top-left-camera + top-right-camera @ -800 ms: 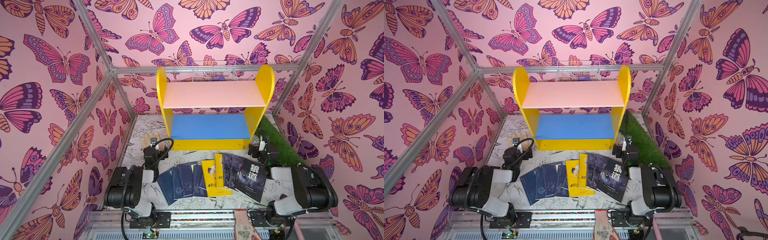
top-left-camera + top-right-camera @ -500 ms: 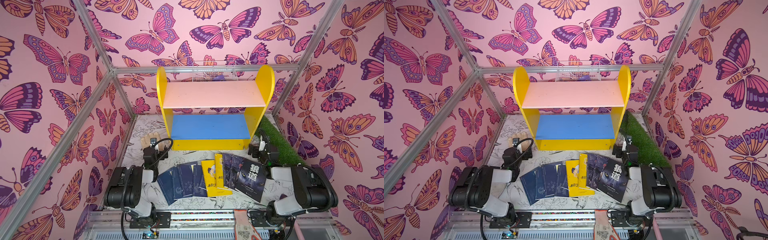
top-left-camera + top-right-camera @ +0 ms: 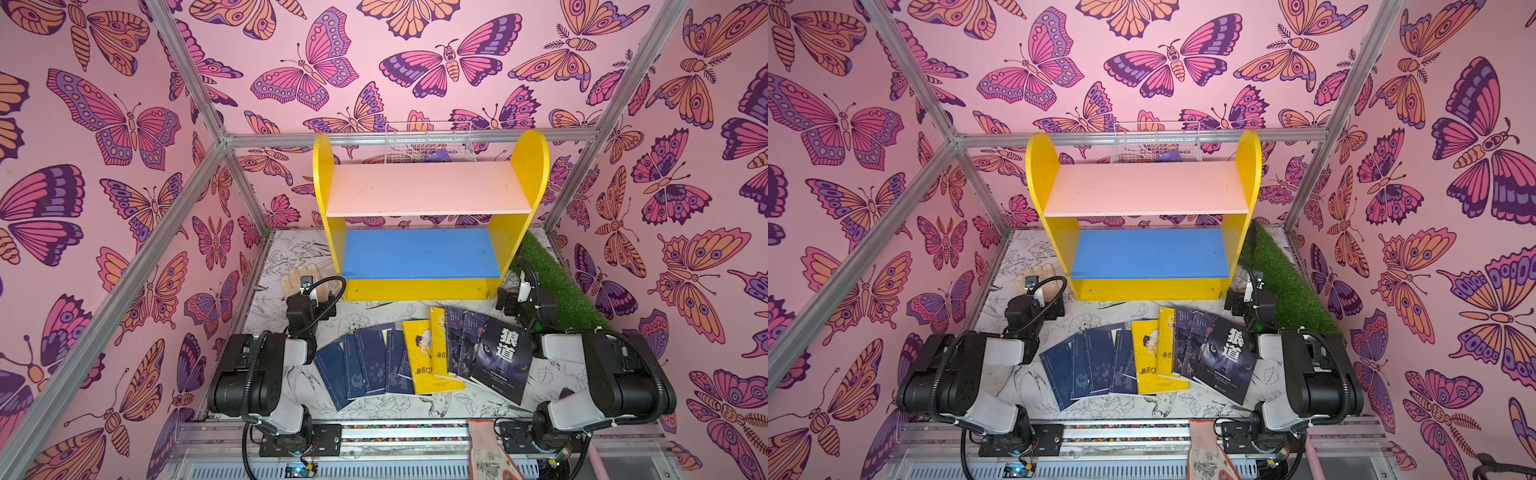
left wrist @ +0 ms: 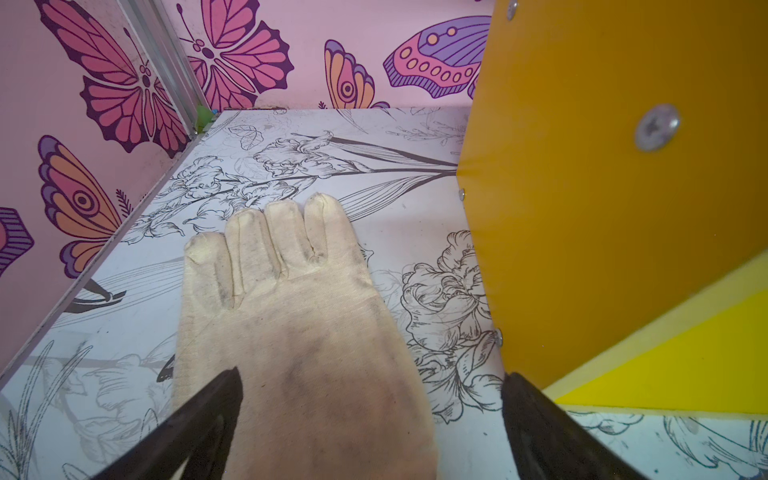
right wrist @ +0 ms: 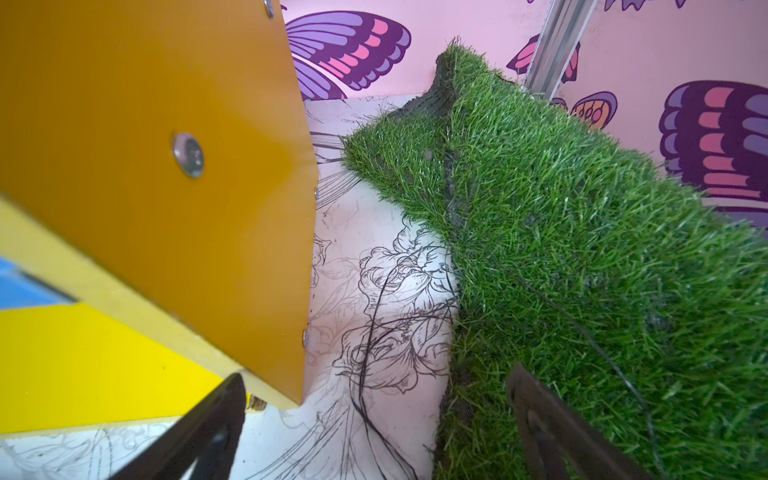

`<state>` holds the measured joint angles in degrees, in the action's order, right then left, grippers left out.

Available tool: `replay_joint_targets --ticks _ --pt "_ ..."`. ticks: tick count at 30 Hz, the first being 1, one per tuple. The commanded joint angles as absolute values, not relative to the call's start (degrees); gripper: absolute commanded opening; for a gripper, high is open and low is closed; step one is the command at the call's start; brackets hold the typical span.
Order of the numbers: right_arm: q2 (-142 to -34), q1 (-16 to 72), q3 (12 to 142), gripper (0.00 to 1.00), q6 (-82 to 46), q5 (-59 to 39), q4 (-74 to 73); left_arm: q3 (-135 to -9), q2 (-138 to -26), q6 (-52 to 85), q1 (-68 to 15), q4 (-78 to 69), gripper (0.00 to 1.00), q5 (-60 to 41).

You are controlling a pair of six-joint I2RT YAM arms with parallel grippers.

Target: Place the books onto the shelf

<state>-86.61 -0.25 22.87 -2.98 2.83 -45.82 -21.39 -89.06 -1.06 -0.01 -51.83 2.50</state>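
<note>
Butterfly wallpaper [image 3: 307, 79] rings a floral desk [image 3: 374, 316]. Books [image 3: 419, 357] fan at six o'clock of the shelf [image 3: 424, 189]. Left tool [image 4: 372, 376] gapes wide above a glove [image 4: 291, 324]; right tool [image 5: 376, 374] gapes wide too.

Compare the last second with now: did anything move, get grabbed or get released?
Nothing visibly changed. The left claw and right claw stay open and empty near the front corners of the shelf. The books still lie fanned on the table before it, none shelved.
</note>
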Motion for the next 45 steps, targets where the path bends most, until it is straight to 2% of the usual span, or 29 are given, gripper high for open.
replay_joint_targets --ticks 1,33,36,42,44,45 --pt "-86.49 -0.43 23.21 0.99 -2.99 2.06 -46.36 -21.18 -88.86 -1.34 0.22 -52.27 0.99 1.5" --pt "-86.48 -0.6 23.14 0.99 -2.99 1.93 -46.49 -20.83 -88.77 -2.14 0.26 -52.83 0.99 -1.14" --pt "-86.48 -0.62 23.29 0.99 -3.14 1.54 -46.08 -21.23 -88.84 -0.88 0.45 -52.05 0.99 1.5" --pt "-86.79 -3.41 22.85 0.99 -4.53 -3.61 -47.6 -21.72 -88.79 -0.93 0.56 -51.47 0.99 0.96" --pt "-86.28 -2.88 23.55 0.99 -3.19 -4.87 -45.88 -25.38 -85.71 -2.57 0.57 -42.81 0.99 -1.93" --pt "-85.54 -2.5 24.11 0.99 -2.72 -5.69 -45.42 -30.19 -83.35 -2.6 0.29 -31.33 0.99 -2.03"
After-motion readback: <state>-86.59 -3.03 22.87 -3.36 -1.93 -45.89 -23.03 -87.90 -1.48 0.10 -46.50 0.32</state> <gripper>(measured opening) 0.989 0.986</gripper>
